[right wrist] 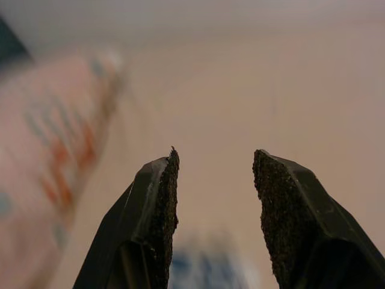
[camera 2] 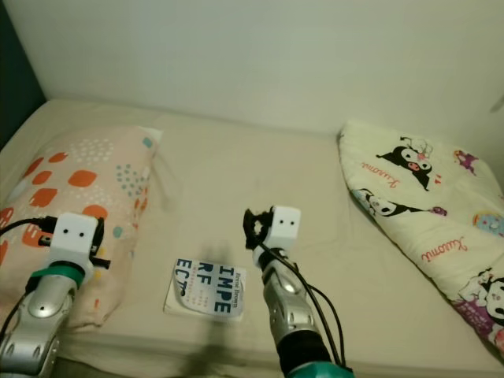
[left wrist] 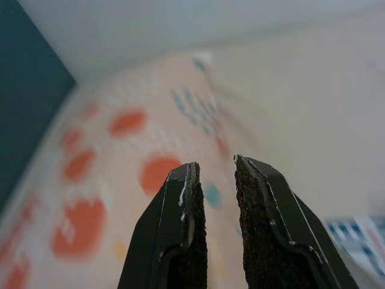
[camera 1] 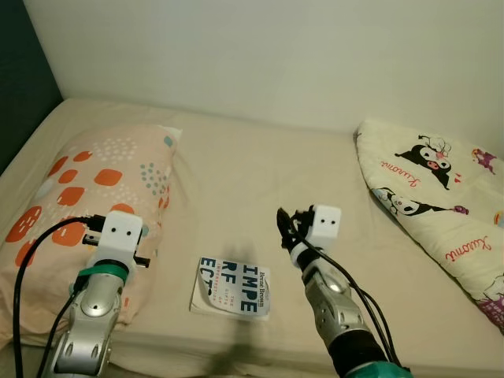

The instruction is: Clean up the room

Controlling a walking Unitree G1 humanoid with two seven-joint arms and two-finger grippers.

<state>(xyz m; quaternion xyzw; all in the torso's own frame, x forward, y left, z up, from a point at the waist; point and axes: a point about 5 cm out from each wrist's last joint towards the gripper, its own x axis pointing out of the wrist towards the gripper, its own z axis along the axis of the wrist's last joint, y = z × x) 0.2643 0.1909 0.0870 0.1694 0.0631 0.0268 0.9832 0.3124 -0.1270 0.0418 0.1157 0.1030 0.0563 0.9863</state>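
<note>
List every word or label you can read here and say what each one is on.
"IMPE / RF / ECT": big letters on the book cover, partly cut off by a curved shape.
"Brené Brown": small line along the book's cover, barely readable.
Smaller lines beside the big letters: too small to read.
"Kuromi": red script repeated on the cartoon-print pillow.
Orange-spotted pillow: no text.

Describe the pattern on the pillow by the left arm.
Peach pillow with orange blobs, teal marks and white dots; clearest in the left eye view.

A beige-sheeted bed [camera 1: 236, 173] runs up against a plain white wall [camera 1: 276, 55], with a dark teal wall [camera 1: 20, 71] at its left
</note>
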